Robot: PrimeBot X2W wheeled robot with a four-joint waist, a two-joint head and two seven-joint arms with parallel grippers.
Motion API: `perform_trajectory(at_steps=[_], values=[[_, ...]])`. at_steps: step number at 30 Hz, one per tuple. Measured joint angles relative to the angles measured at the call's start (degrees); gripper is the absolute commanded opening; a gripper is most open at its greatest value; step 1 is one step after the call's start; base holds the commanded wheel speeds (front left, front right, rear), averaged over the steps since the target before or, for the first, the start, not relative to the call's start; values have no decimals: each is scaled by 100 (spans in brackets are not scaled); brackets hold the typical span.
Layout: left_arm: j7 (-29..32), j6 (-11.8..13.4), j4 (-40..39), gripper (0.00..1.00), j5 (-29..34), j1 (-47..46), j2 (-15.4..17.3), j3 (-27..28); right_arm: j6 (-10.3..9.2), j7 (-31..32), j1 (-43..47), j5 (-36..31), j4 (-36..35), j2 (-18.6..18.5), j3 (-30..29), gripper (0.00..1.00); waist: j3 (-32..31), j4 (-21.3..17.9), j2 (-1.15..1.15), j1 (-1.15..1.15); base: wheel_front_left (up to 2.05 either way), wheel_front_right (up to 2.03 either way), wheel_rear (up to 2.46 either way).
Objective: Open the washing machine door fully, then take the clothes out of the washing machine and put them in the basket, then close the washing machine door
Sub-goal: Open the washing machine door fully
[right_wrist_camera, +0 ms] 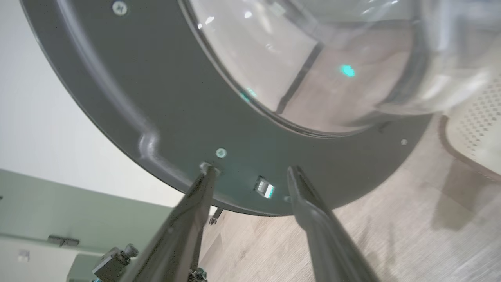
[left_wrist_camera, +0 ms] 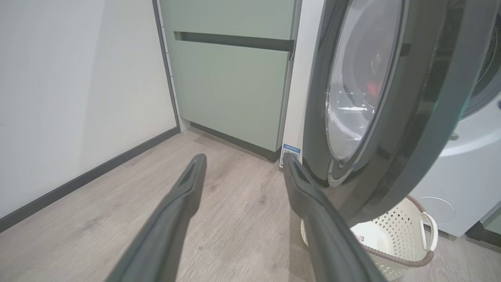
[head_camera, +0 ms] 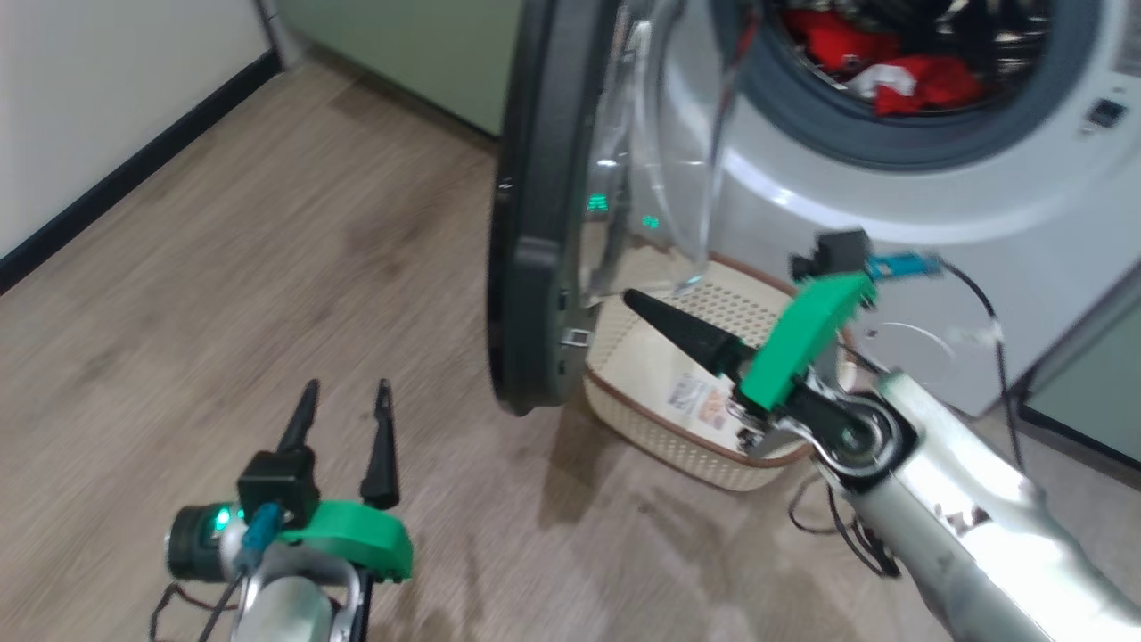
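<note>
Door: washing machine door [head_camera: 535, 223] swung out, edge-on above the basket [head_camera: 624, 406].
Clothes: clothes [head_camera: 918, 80] inside the washing machine [head_camera: 891, 205].
Basket: on the floor [head_camera: 267, 267], before the machine.
Left: left hand [head_camera: 346, 388] spread, empty.
Right: right hand [right_wrist_camera: 250, 172] spread at the door's inner rim, either side of the latch [right_wrist_camera: 264, 187].

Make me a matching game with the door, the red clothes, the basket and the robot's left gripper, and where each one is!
Things
1. door
2. clothes
3. basket
4. left gripper

Places
A. standing on the floor in front of the washing machine
B. above bare floor, fingers apart
C. inside the washing machine
D. swung open, away from the washing machine's front

Pairs: 1-D, 2-C, 3-A, 4-B
</note>
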Motion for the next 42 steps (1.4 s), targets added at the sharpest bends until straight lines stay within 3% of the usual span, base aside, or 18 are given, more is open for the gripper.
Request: perform_trajectory(at_steps=[8, 16, 19, 23, 27, 30, 36, 42], values=[[0, -178, -27, 100, 215, 54, 47, 539, 0, -1419, 525, -331, -320, -442, 8, 100, -151, -591, 0, 0, 0, 0, 0], [0, -232, -60, 100, 274, 102, 92, 1027, 0, -3239, 872, -1028, 269, -994, 121, 100, -272, -1113, 0, 0, 0, 0, 0], [0, -277, -89, 100, 282, 116, 92, 1167, 1, -3357, 916, -1477, 430, -1066, -25, 100, -306, -1251, 0, 0, 0, 0, 0], [0, -328, -118, 100, 336, 181, 93, 1265, 2, -3360, 1104, -2686, 289, -1024, -1280, 100, -317, -1387, 0, 0, 0, 0, 0], [0, -375, -116, 100, 402, 217, 84, 1301, 2, -3376, 1756, -3966, -60, -677, -2395, 100, -325, -1442, 0, 0, 0, 0, 0], [0, -382, -115, 100, 423, 216, 75, 1312, 3, -3376, 2336, -4740, -314, -382, -2865, 100, -328, -1449, 0, 0, 0, 0, 0], [0, -425, -114, 100, 424, 216, 54, 1301, 4, -3376, 2911, -5579, -749, -156, -3281, 100, -331, -1430, 0, 0, 0, 0, 0], [0, -432, -101, 100, 424, 216, 36, 1308, 4, -3376, 3244, -5872, -835, -18, -3464, 100, -341, -1464, 0, 0, 0, 0, 0]])
